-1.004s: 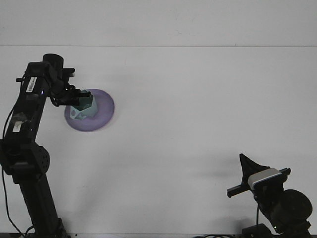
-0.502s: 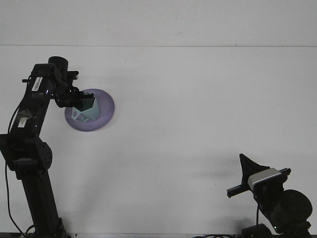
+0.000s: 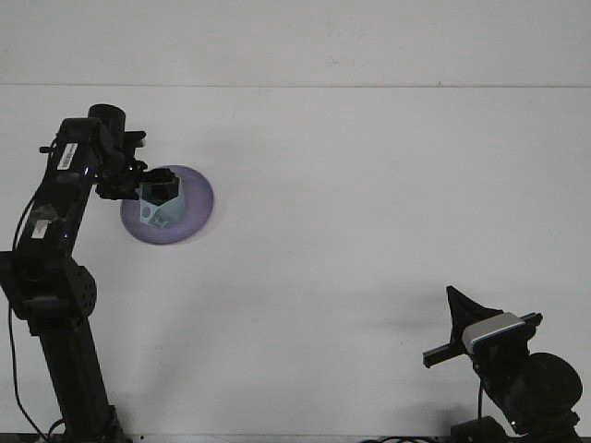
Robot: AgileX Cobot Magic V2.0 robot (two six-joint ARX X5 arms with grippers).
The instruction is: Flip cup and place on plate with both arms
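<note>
A pale teal cup (image 3: 157, 210) stands on the purple plate (image 3: 194, 214) at the left of the table, its dark mouth facing up. My left gripper (image 3: 152, 185) reaches in from the left and is shut on the cup's rim. Part of the rim is hidden by the black fingers (image 3: 138, 187). My right gripper (image 3: 458, 316) is parked low at the bottom right, far from the cup and plate, with nothing near it.
The white table (image 3: 369, 203) stretches between the two arms. Its far edge runs across the top of the view. The left arm's column (image 3: 55, 305) rises along the left side.
The cup has turned from a tilted pose to upright on the plate, still in my left gripper. The left wrist shifted slightly. The right arm has not moved.
</note>
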